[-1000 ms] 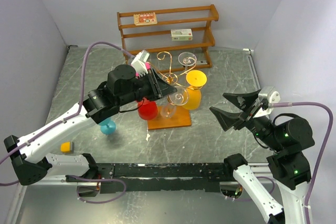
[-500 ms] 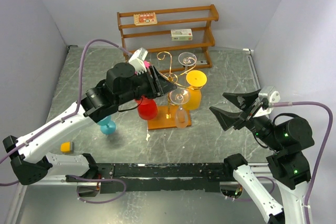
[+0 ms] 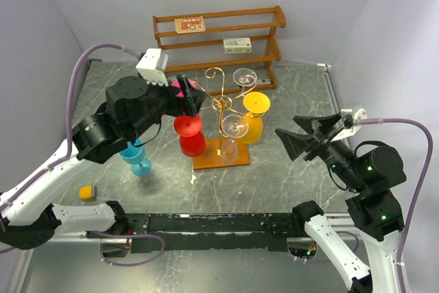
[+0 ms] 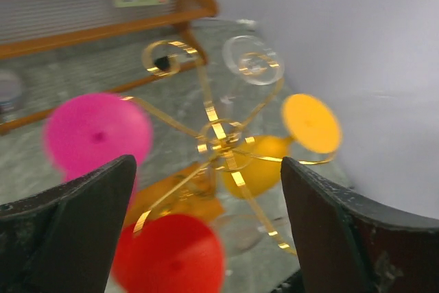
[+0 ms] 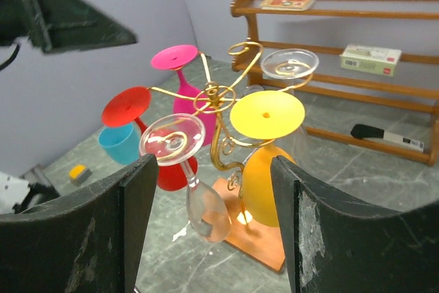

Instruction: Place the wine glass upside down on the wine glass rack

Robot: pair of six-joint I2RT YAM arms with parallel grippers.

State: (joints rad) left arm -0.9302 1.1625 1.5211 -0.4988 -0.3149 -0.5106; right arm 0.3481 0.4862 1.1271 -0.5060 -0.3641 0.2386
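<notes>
Looking down from the top external view, the change is plain. A second ago the left gripper was in against the wine glass rack, pinched around the clear wine glass. Now its jaws stand wide with nothing between them, and the arm has drawn back up and to the left. The glass hangs on its own from the near scroll arm, foot up and bowl down over the wooden base. By my judgement the placing is done and only the retreat remains. The right gripper waits well apart at the right, open and empty.

The left wrist view is blurred. The left gripper gapes with the rack between and beyond its fingers, touching nothing. The wine glass is only a faint shape below.

In the right wrist view the right gripper is spread, with the rack beyond it. The wine glass hangs nearest.

By count:
- One rack.
- Five glasses hung on it: two clear, one pink, one red, one yellow.
- One teal glass standing off the rack on the table.
- One wooden shelf holding two boxes.
</notes>
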